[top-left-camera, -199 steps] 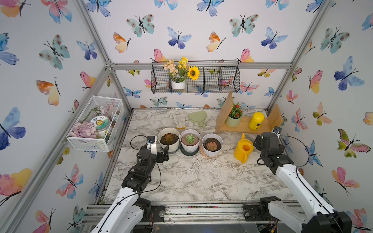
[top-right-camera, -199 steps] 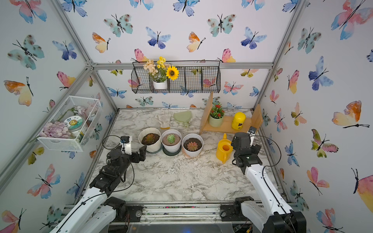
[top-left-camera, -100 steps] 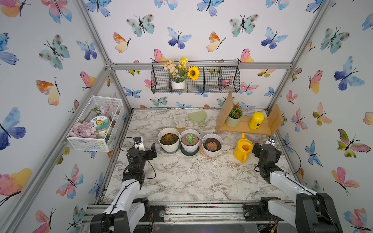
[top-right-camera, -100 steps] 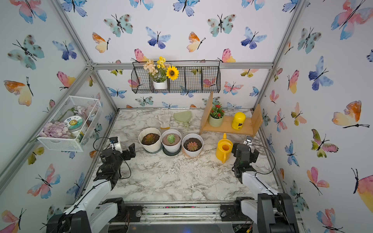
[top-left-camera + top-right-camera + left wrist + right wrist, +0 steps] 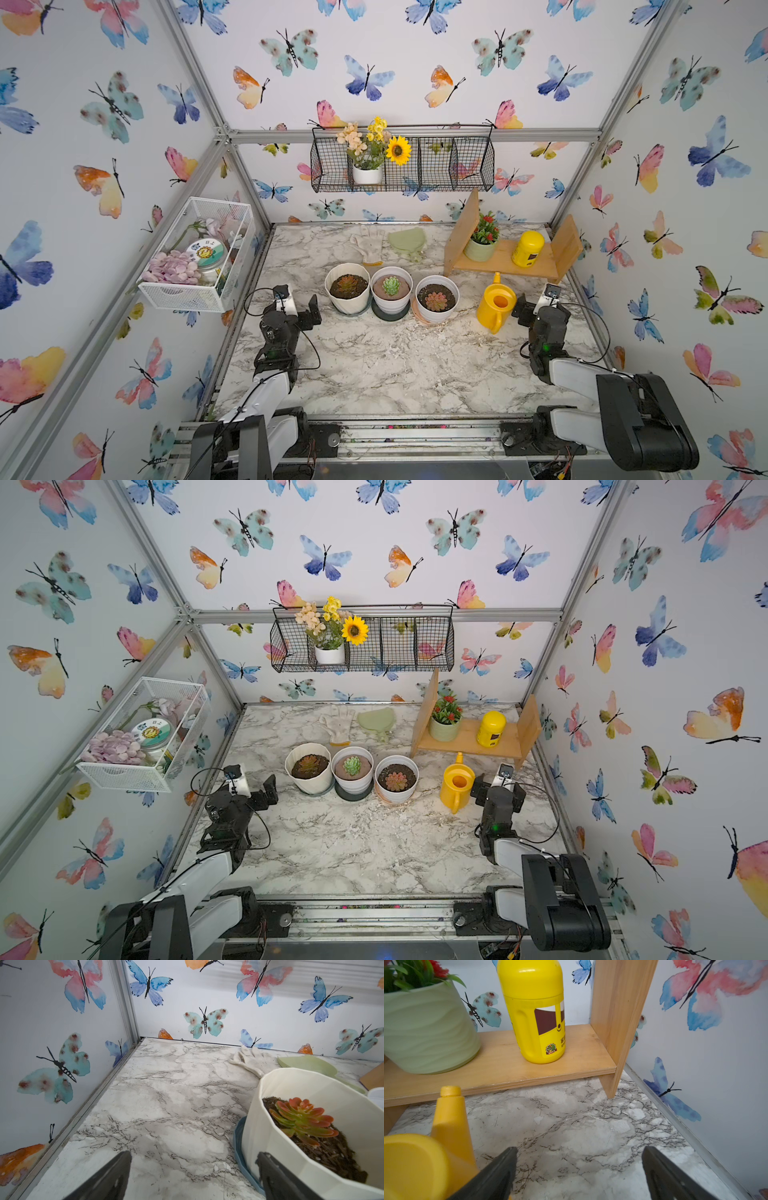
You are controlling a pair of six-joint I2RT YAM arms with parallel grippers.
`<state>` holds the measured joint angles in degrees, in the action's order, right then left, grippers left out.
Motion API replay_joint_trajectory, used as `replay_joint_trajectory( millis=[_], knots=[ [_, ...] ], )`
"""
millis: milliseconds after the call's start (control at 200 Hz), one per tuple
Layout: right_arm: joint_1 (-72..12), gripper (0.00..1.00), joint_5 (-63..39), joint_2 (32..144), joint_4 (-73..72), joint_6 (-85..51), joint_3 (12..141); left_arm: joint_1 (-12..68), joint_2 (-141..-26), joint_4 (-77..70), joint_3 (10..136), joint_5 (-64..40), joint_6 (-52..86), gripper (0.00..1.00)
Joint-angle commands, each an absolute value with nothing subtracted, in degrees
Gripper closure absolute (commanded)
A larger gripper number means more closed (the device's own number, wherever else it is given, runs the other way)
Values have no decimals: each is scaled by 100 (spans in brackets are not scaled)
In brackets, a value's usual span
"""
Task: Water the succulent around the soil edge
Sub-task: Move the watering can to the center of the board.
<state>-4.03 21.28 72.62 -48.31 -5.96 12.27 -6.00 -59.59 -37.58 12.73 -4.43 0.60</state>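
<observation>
In both top views the right gripper (image 5: 535, 306) stands just beside the yellow watering can (image 5: 496, 303), not around it. Its far finger is hard to make out. Three succulents (image 5: 391, 286) sit in a row between the arms.

Left wrist view: the left gripper (image 5: 194, 1154) gapes empty, with one jaw overlapping the cropped cream pot (image 5: 291, 1093).

Right wrist view: the jaws are spread wide over the bare marble tabletop (image 5: 581, 1122). The can sits outside them, cut off at the edge.

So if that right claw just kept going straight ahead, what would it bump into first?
Probably the wooden shelf, near its front edge. The yellow watering can sits just beside the open right gripper, not in line. Depth is hard to judge.
</observation>
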Motion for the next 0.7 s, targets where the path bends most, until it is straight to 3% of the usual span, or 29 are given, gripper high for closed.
replay_joint_trajectory(
  millis=[0, 340, 571, 696],
  knots=[
    [-378, 2, 1763, 7374, -5520, -606, 1130, -677, -6084, -4286, 1174, -378, 114, 1],
    [-379, 2, 1590, 8529, -7110, -620, 1102, -712, -6624, -4759, 1204, -360, 0, 1],
    [-382, 2, 1247, 8549, -7088, -503, 1040, -738, -6973, -4800, 1321, -498, -76, 1],
    [-381, 2, 1244, 9178, -8256, -387, 874, -747, -7064, -4698, 1426, -569, -97, 1]
  ],
)
